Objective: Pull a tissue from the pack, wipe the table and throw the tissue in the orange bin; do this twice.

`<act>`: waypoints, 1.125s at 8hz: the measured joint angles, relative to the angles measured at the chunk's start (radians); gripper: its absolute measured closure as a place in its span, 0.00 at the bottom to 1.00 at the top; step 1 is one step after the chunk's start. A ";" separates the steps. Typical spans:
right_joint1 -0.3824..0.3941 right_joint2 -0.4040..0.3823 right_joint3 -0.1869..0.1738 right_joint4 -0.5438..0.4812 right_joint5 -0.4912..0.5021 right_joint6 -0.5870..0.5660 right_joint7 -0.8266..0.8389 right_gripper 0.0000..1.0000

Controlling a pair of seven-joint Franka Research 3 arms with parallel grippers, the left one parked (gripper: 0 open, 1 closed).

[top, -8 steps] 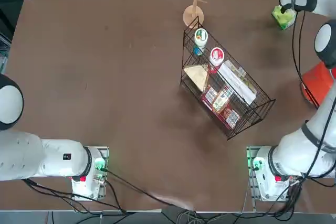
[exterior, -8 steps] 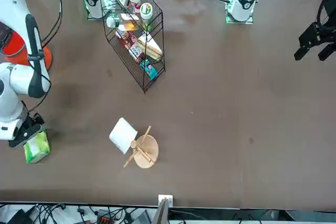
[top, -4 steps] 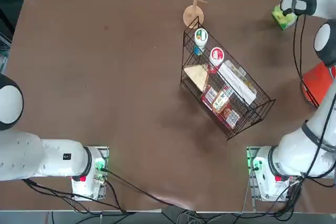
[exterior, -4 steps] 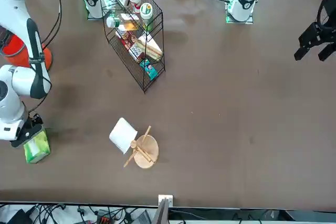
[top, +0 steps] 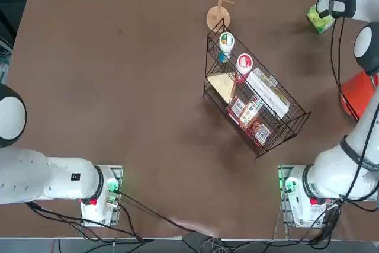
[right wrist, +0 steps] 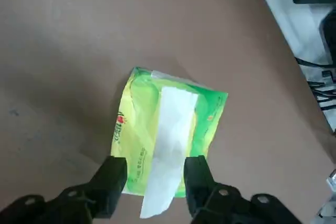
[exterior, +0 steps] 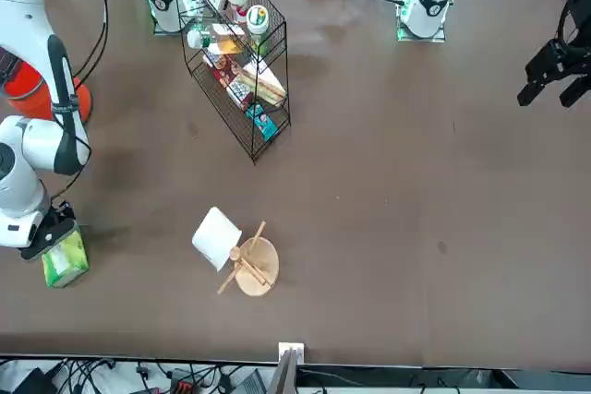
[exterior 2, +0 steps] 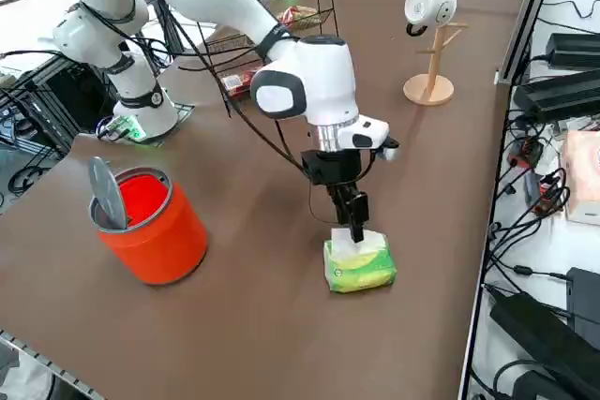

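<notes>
I see right gripper (right wrist: 153, 182) over pack (right wrist: 170, 129), low in wrist frame; jaws parted astride white tissue (right wrist: 167, 150), not clamping. Orange bin (exterior 2: 150, 222) lower left, side frame.

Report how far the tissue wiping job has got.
Nothing looks done yet: no used tissue lies on the table, and none shows in the orange bin. In hand: the right gripper hangs open just above the pack, fingers either side of the white tissue sticking out, not gripping it. Left: both rounds of pulling, wiping and binning.
</notes>
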 joint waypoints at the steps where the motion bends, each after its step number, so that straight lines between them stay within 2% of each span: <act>1: 0.000 0.003 0.000 0.005 -0.008 0.002 0.000 0.34; 5: -0.006 0.037 0.000 0.018 -0.018 0.038 0.000 0.41; 6: -0.008 0.038 0.000 0.019 -0.019 0.040 0.000 0.46; 9: -0.009 0.040 0.000 0.019 -0.020 0.042 0.000 0.52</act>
